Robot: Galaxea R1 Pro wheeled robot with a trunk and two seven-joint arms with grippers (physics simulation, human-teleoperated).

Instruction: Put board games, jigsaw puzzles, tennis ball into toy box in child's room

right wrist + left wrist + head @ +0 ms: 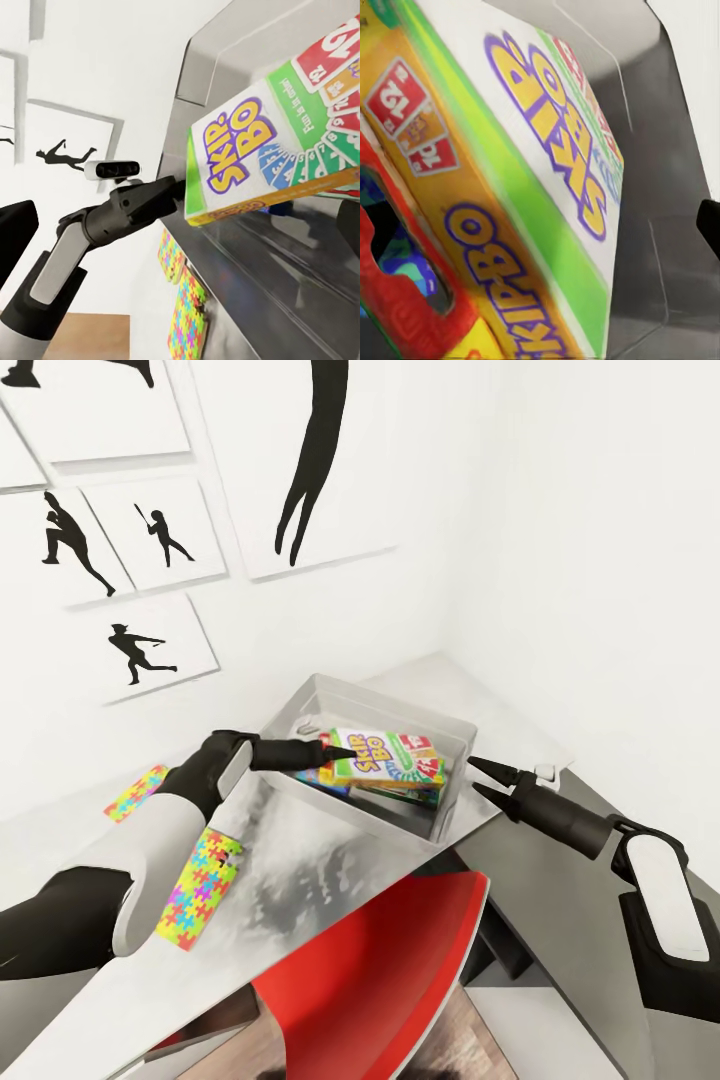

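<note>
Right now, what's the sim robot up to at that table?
The left gripper has let go of a Skip-Bo board game in the grey toy box, with another colourful box already beneath it. The right gripper hangs open beside the box, holding nothing. Two jigsaw puzzles lie on the table, not yet packed.
</note>
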